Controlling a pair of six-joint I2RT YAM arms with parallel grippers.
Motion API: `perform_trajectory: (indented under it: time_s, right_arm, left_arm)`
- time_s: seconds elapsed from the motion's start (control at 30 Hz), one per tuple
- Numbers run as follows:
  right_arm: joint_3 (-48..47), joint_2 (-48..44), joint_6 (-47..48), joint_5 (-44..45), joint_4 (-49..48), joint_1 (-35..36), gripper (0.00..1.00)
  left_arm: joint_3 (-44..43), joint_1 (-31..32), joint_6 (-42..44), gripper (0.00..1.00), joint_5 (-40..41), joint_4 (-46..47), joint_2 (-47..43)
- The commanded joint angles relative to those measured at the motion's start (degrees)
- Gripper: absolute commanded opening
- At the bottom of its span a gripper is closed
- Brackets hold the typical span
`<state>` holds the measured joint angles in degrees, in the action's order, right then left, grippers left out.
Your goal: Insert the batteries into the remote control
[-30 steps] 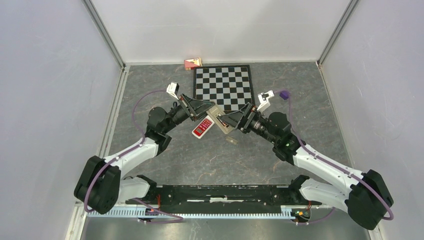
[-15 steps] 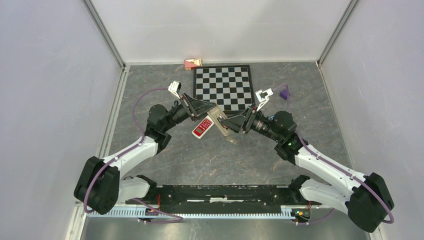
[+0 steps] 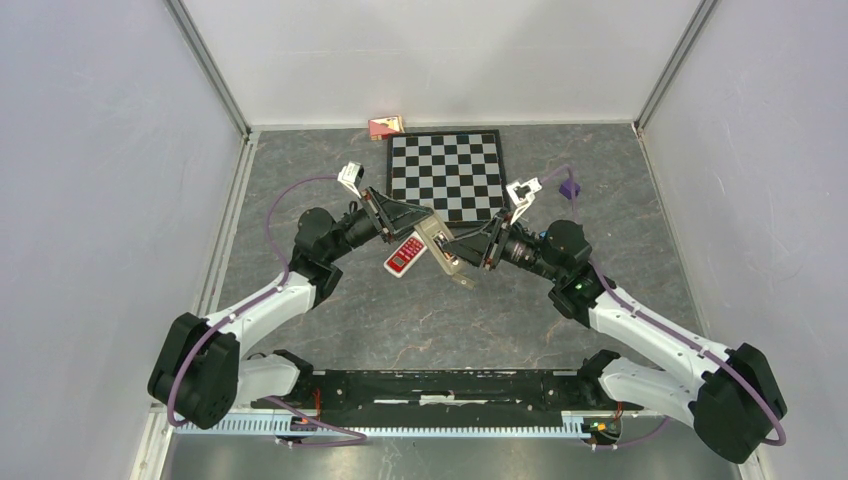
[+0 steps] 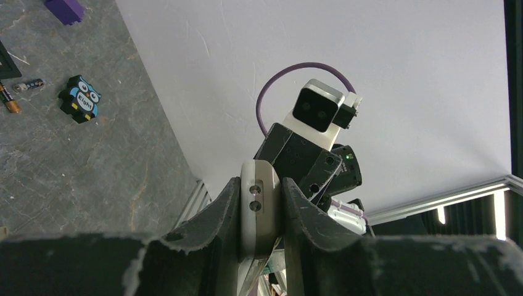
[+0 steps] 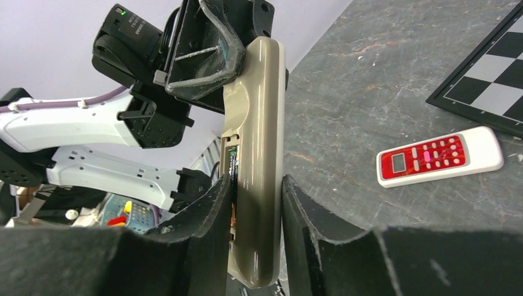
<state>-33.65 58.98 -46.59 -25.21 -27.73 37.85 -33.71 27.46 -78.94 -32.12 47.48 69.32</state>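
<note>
Right wrist shows beige remote (image 5: pixel 262 111) pinched inside the right tool (image 5: pixel 256 182).

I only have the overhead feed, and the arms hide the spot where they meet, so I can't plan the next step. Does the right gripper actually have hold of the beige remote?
Observer: It looks so. In the right wrist view the right gripper presses on both long sides of the beige remote.
Operator: And the left one?
Observer: The left gripper is clamped on the remote's other end, the end with two small screws.
Operator: Where are the batteries?
Observer: Two batteries lie loose on the table next to an owl-shaped piece. They show in the left wrist view.
</note>
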Motion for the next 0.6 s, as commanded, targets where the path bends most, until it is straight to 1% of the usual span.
perform_trajectory:
  time_s: [0.0, 0.03, 0.1, 0.13, 0.2, 0.33, 0.43, 0.57]
  right_arm:
    - [-2.9, 1.0, 6.7, -0.8, 3.8, 0.0, 0.36]
    - [-3.3, 1.1, 7.5, -0.7, 4.6, -0.1, 0.37]
    - [-4.5, 1.1, 8.3, 0.3, 6.6, -0.1, 0.46]
    - [-5.2, 0.9, 8.6, 0.6, 7.1, -0.1, 0.53]
    - [-6.5, 0.2, 8.6, 1.6, 7.7, -0.1, 0.63]
    - [-9.4, -1.3, 9.5, 1.9, 9.4, -0.6, 0.78]
    - [-11.0, -2.2, 11.9, 3.0, 12.5, -0.9, 0.84]
    - [-13.1, -1.5, 19.9, 6.8, 21.8, -1.0, 0.85]
  left_arm:
    - [-3.3, -0.1, -1.9, 0.02, -0.4, 2.4, -1.5]
    - [-3.4, -0.2, -1.8, 0.02, -0.4, 2.4, -1.5]
    - [-3.4, -0.2, -0.7, 0.02, -0.4, 1.3, -1.9]
    - [-3.3, -0.3, 0.1, 0.02, -0.4, 0.2, -2.1]
    - [-2.9, -0.6, 1.6, 0.02, -0.3, -1.2, -2.6]
    - [-1.0, -2.3, 4.5, 0.02, -0.6, -4.5, -3.7]
    - [0.6, -3.8, 7.0, 0.02, -0.2, -8.4, -5.6]
    - [3.7, -4.3, 12.9, 0.02, 5.0, -19.7, -10.0]
